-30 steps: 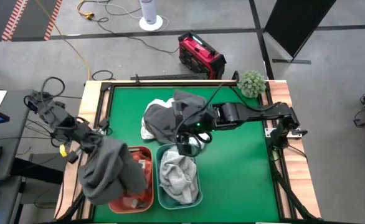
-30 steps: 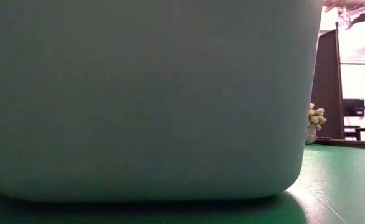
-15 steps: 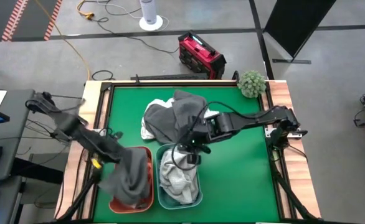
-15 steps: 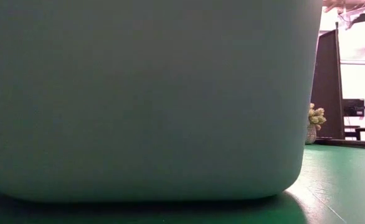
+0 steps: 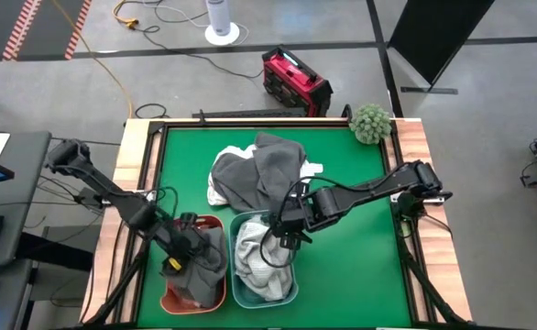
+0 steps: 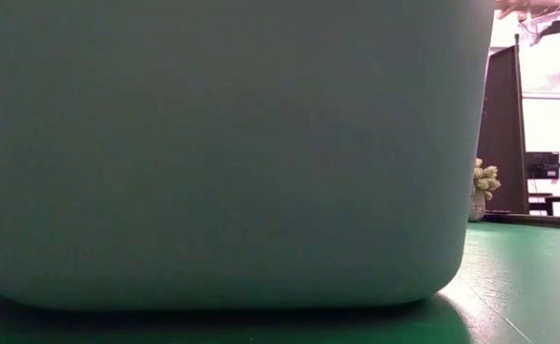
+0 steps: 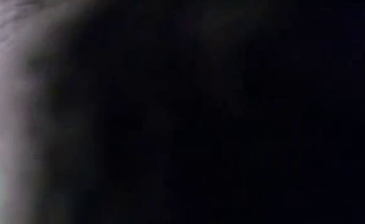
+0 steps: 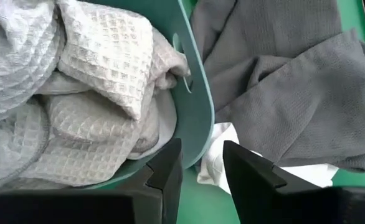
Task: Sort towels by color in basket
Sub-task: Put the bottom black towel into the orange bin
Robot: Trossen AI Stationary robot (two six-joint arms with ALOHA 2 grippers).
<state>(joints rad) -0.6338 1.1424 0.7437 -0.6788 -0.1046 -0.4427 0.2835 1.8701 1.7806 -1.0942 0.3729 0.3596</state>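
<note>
My left gripper (image 5: pixel 181 252) is sunk into the red basket (image 5: pixel 169 301) among a bunched dark grey towel (image 5: pixel 202 261); the left wrist view is blacked out by dark cloth (image 7: pixel 201 112). My right gripper (image 5: pixel 282 236) (image 8: pixel 202 171) is open and hovers over the far rim (image 8: pixel 198 93) of the teal basket (image 5: pixel 292 286). That basket holds light grey waffle towels (image 8: pixel 76 93) (image 5: pixel 259 261). Beyond it, dark grey towels (image 5: pixel 264 170) (image 8: pixel 282 93) lie heaped on a white one (image 8: pixel 226 155) on the green table.
The teal basket's wall (image 6: pixel 223 143) fills most of the low view. A round green potted plant (image 5: pixel 371 122) sits at the table's far right corner. Bare green table (image 5: pixel 360 257) lies to the right of the baskets.
My left arm swung the hanging dark grey towel from past the table's left edge toward the right and down into the red basket, where it now lies bunched. My right gripper moved from the towel pile toward the near edge, over the teal basket's far rim.
</note>
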